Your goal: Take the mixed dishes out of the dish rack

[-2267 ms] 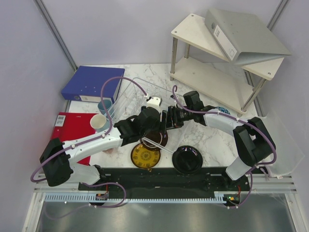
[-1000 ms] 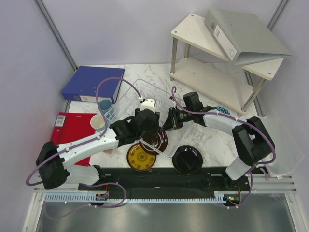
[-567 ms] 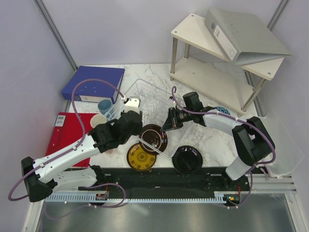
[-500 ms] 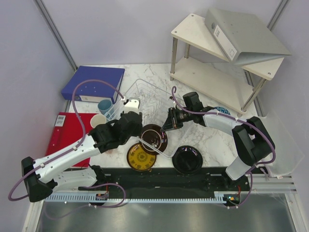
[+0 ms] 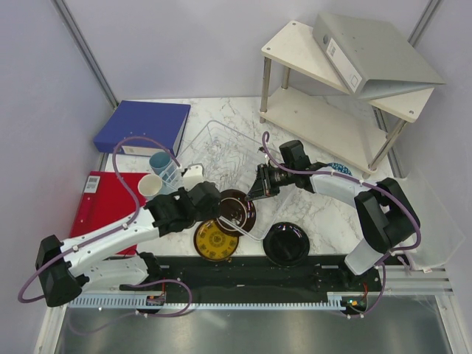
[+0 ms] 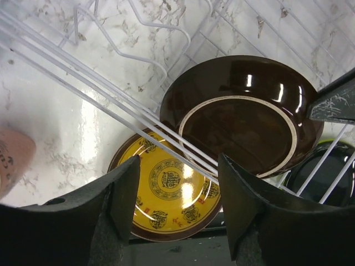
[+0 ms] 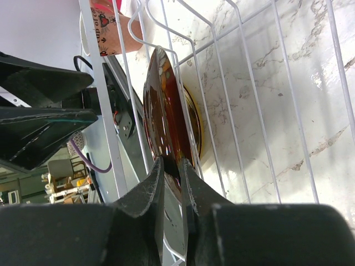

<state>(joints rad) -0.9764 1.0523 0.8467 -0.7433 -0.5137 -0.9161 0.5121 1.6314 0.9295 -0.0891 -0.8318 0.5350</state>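
Note:
The dish rack point(image 5: 228, 144) of thin white wire stands mid-table; its wires cross the left wrist view point(image 6: 111, 105) and the right wrist view point(image 7: 244, 83). My right gripper point(image 5: 255, 193) point(image 7: 172, 163) is shut on the rim of the dark red-black plate point(image 5: 236, 209) point(image 6: 238, 116) point(image 7: 161, 111), which stands on edge at the rack's near side. My left gripper point(image 5: 208, 205) point(image 6: 177, 166) is open and empty, just left of that plate and above the yellow patterned plate point(image 5: 217, 240) point(image 6: 172, 194). A light-blue mug point(image 5: 162, 164) and a white mug point(image 5: 150, 186) stand left of the rack.
A glossy black plate point(image 5: 286, 243) lies near the front edge. A small blue patterned dish point(image 5: 341, 168) shows behind my right arm. A blue binder point(image 5: 144, 125) and a red folder point(image 5: 110, 195) lie at the left. A white shelf point(image 5: 332, 110) holds a grey binder point(image 5: 369, 51). A pink cup point(image 6: 11, 160) is close by.
My left arm has drawn back from over the rack toward the near left. My right gripper stays shut on the dark plate.

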